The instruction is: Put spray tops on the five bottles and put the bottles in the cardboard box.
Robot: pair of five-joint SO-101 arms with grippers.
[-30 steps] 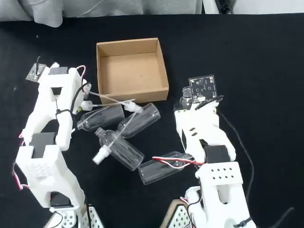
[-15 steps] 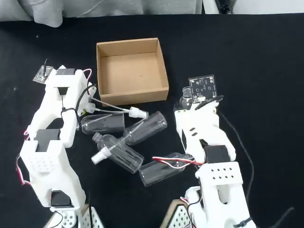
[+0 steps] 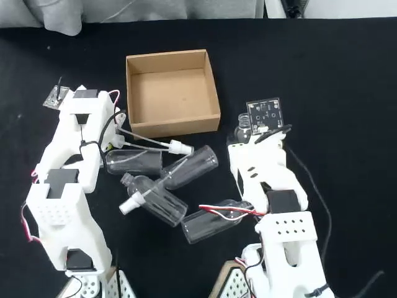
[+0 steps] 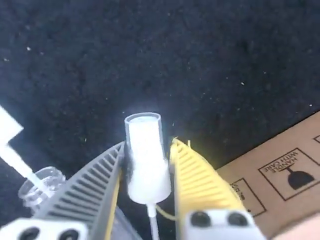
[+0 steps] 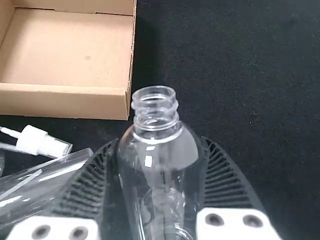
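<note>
Left claw (image 4: 147,147) is clamping a spray top (image 4: 145,170), right claw (image 5: 160,150) is clamping an uncapped bottle (image 5: 154,107); cardboard box (image 3: 177,126) is sitting upper centre, four loose bottles (image 3: 133,161) lying below it on desk (image 3: 322,74)

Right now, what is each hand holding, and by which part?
Left hand grips a spray top by its cap; right hand grips an open bottle by its body.

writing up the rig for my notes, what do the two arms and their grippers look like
Both arms are blocky white plastic. The left arm carries red and black wires; the right arm has a red-and-white cable and a black one, plus a square circuit board. The left gripper has one grey and one yellow ribbed finger; the right gripper has black ribbed fingers.
</note>
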